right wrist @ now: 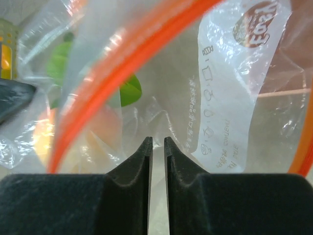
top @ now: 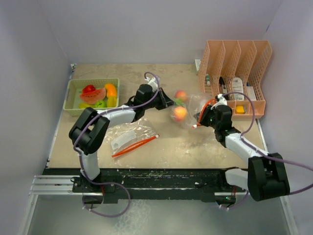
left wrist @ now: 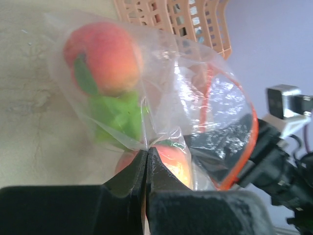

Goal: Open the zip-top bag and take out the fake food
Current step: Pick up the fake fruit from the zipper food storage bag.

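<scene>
A clear zip-top bag (top: 194, 104) with an orange zip rim (left wrist: 243, 147) hangs between my two grippers above the table's middle. Inside it lie fake food pieces: a peach (left wrist: 105, 56), a green leaf piece (left wrist: 117, 115) and a second peach (left wrist: 172, 161). My left gripper (left wrist: 146, 150) is shut on a fold of the bag's film at its closed end. My right gripper (right wrist: 158, 141) stands at the bag's mouth, its jaws a narrow gap apart, with the orange zip (right wrist: 132, 54) and the printed label (right wrist: 230, 98) just ahead of it. Whether film lies in that gap does not show.
A green tray (top: 93, 81) at the back left holds more toy food, including a watermelon slice (top: 94, 94). A second, flat zip bag (top: 128, 134) lies near the left arm. A peach-coloured slotted organiser (top: 239, 63) stands at the back right, close behind the right arm.
</scene>
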Motion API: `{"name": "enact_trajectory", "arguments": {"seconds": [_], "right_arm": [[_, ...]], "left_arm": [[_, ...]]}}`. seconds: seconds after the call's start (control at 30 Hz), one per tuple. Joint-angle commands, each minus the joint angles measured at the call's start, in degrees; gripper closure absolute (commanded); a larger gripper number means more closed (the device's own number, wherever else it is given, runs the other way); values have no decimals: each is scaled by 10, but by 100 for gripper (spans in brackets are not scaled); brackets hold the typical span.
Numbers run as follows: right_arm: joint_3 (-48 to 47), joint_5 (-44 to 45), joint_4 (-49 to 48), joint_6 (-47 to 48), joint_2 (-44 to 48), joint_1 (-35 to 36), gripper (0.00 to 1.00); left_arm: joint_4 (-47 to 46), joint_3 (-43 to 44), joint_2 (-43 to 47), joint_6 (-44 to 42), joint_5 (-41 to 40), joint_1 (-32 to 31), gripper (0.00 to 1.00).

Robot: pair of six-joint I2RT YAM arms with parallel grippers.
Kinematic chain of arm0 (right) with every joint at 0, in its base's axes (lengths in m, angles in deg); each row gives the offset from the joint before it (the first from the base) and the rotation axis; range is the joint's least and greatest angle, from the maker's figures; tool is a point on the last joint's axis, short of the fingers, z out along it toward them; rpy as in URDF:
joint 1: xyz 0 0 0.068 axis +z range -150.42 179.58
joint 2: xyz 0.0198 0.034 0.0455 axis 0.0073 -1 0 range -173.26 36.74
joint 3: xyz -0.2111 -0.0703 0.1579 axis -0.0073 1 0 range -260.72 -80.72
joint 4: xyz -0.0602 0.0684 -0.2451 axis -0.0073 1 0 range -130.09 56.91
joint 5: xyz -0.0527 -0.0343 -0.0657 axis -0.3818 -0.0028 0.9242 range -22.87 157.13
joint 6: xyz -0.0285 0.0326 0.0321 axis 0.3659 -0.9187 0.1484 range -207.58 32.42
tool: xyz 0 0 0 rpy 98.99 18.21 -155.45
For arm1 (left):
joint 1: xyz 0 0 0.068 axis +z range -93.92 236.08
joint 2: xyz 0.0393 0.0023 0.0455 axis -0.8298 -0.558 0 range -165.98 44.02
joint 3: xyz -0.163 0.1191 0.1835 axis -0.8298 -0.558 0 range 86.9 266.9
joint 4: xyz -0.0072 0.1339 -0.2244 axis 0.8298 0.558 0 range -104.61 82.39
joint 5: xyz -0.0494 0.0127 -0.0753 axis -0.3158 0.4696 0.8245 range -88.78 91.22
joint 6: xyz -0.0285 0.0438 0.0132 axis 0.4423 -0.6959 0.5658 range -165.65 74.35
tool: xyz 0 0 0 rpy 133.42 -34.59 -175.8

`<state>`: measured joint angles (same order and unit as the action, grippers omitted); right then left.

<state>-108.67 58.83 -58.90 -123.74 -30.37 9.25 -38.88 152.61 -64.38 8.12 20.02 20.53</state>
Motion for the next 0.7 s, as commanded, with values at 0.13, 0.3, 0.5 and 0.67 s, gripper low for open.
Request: {"name": "enact_trajectory", "arguments": {"seconds": [0.13, 0.3, 0.5, 0.67], "right_arm": [[22, -94, -144, -35, -77, -2, 76], [34, -99, -173, -39, -75, -2, 67], [65, -121, -227, -54, -57, -6, 51], [86, -329, -473, -127, -108, -11, 46]], "left_arm": [[93, 30, 72, -100, -25, -34, 100], [73, -2, 133, -131, -47, -59, 100], [113, -22, 177, -185, -97, -67, 100], [123, -42, 145, -181, -113, -67, 100]]}}
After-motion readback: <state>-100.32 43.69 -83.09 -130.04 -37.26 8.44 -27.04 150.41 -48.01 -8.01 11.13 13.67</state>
